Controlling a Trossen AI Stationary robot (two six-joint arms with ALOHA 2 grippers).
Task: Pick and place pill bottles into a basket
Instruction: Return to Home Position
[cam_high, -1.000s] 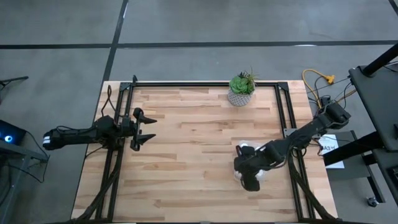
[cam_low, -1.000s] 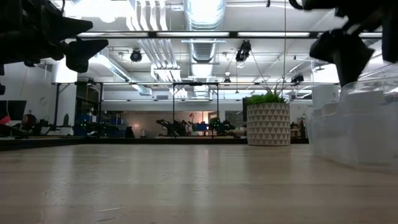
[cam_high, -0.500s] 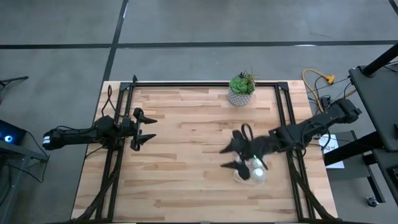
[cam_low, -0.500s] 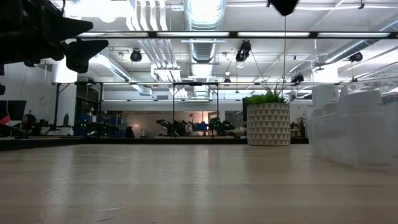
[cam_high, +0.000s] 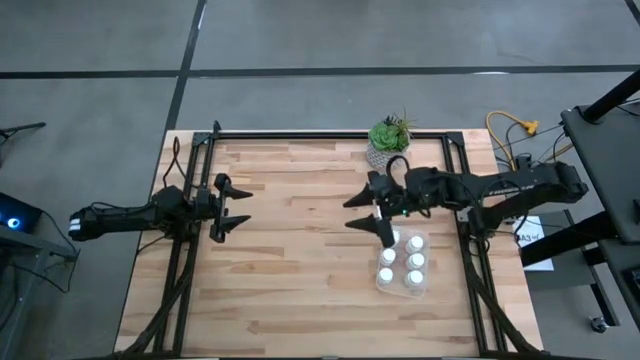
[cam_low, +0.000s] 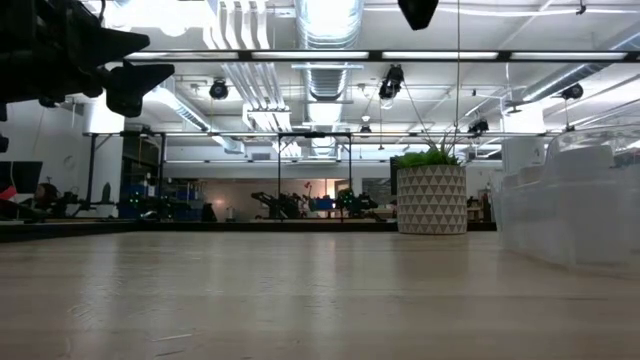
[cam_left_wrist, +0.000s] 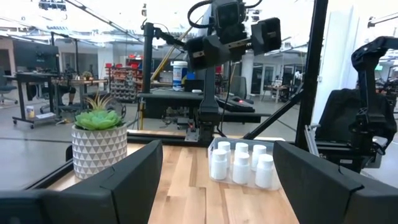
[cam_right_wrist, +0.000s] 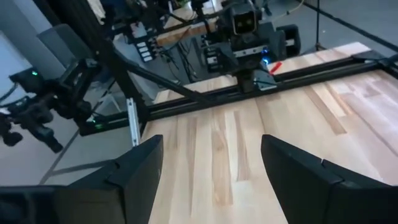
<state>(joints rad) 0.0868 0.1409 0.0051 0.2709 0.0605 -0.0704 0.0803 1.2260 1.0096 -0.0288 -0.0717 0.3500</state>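
Several white pill bottles stand upright in the clear basket on the table's right half; the left wrist view also shows the bottles in the basket. My right gripper hangs open in the air just beyond the basket's far left corner, pointing toward the table's left, with nothing between its fingers. One finger covers part of a bottle in the high view. My left gripper waits open at the table's left side.
A potted green plant in a pale patterned pot stands at the table's far edge, a little beyond the right gripper. A black frame rail runs around the tabletop. Bare wood lies between the two arms.
My right gripper has risen out of the basket and swung toward the table's far edge and a little left. It has tipped from pointing down to nearly level. The bottles in the basket, covered by the gripper before, now show; they have stayed where they were.
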